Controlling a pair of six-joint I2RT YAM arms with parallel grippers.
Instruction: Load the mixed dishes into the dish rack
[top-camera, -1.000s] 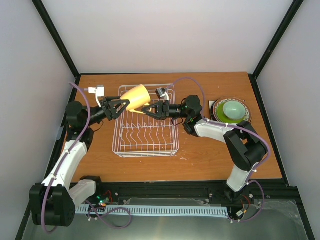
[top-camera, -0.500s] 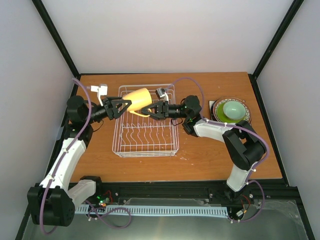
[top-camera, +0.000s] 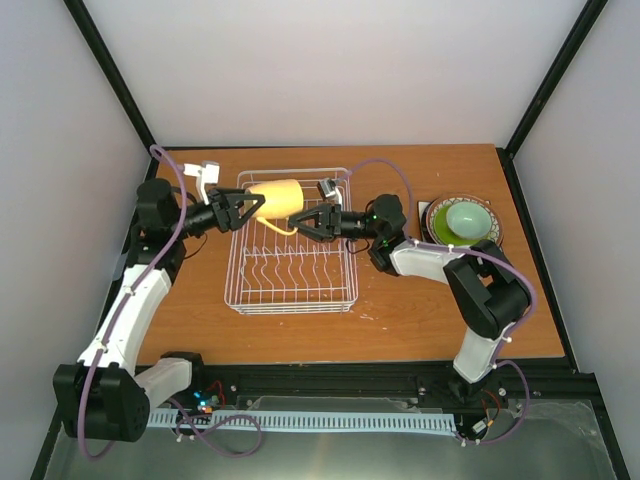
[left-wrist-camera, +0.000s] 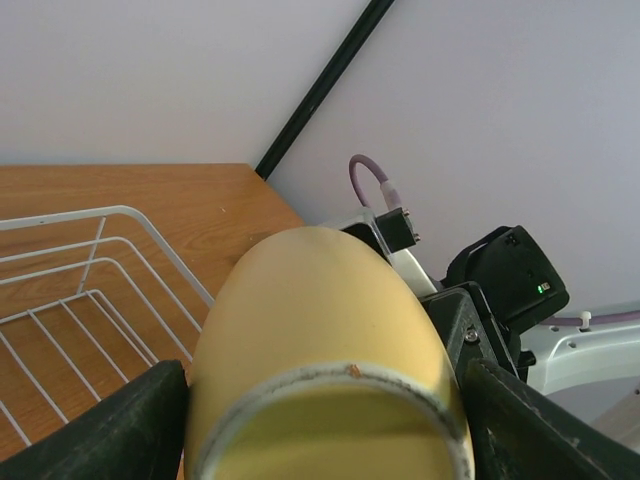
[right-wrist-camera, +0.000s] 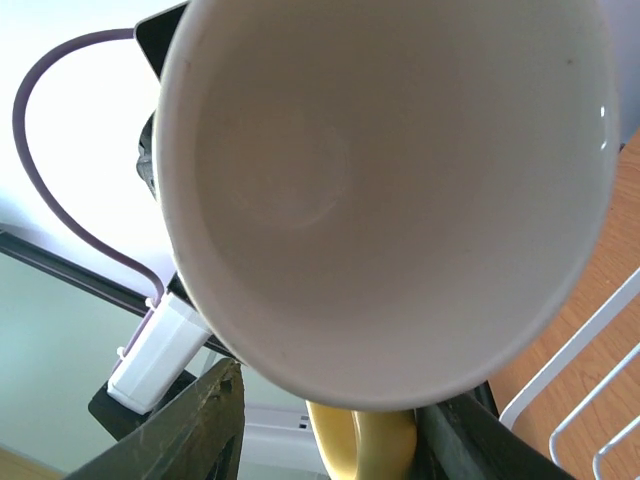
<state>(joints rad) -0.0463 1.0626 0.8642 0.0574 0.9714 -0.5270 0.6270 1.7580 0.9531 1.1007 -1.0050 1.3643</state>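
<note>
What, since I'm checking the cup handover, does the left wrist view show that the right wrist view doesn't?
Only the left wrist view: the yellow cup's outer wall, clamped at its sides by the left gripper, with the right arm beyond. Only the right wrist view: the cup's white inside and its yellow handle between the right gripper's parted fingers. Both: the cup, white wires of the dish rack, and the wooden table.

On its side, handle down, raised over far end of white wire dish rack (top-camera: 292, 280): yellow ceramic cup (top-camera: 275, 197), white inside. Right of rack, pale mint bowl (top-camera: 467, 216) atop stacked plates (top-camera: 438, 226).
</note>
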